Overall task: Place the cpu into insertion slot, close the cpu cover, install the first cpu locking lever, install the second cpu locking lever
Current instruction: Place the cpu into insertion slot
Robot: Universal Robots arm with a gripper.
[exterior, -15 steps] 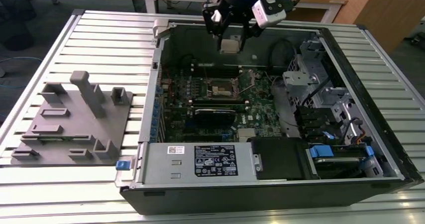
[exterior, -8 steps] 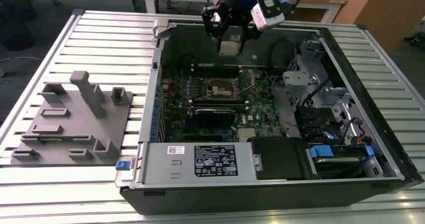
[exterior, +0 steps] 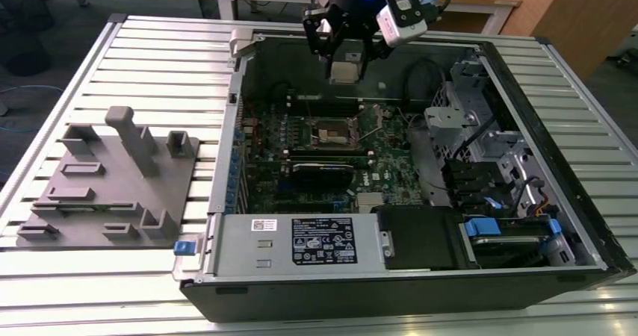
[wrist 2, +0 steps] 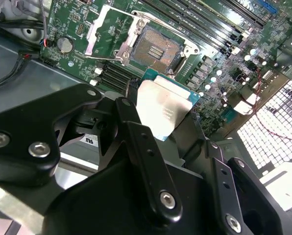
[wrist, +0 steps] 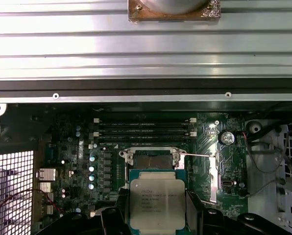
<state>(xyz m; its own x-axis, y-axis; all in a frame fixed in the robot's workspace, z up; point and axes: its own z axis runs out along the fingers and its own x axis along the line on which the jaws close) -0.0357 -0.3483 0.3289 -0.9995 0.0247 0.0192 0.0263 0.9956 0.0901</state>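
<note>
My gripper (exterior: 344, 61) hangs over the far side of the open computer case (exterior: 224, 164) and is shut on the cpu (exterior: 344, 71). In both wrist views the cpu (wrist 2: 165, 110) (wrist: 157, 205) is a silver square chip on a green board, clamped by its edges between my black fingers (wrist 2: 136, 137). It is held in the air, apart from the motherboard. The insertion slot (exterior: 334, 133) (wrist 2: 153, 49) (wrist: 153, 160) lies bare below it, with its brown contact field showing. The cpu cover (wrist 2: 98, 32) stands swung open beside the slot. A thin lever (wrist: 200, 155) sticks out beside the socket.
A grey fixture plate (exterior: 110, 187) with upright posts lies on the slatted table (exterior: 149, 52) at the exterior view's left. Inside the case are a black card (exterior: 324, 173), memory slots (wrist: 143, 128), a labelled power supply (exterior: 299, 243) and drive cages (exterior: 479, 149).
</note>
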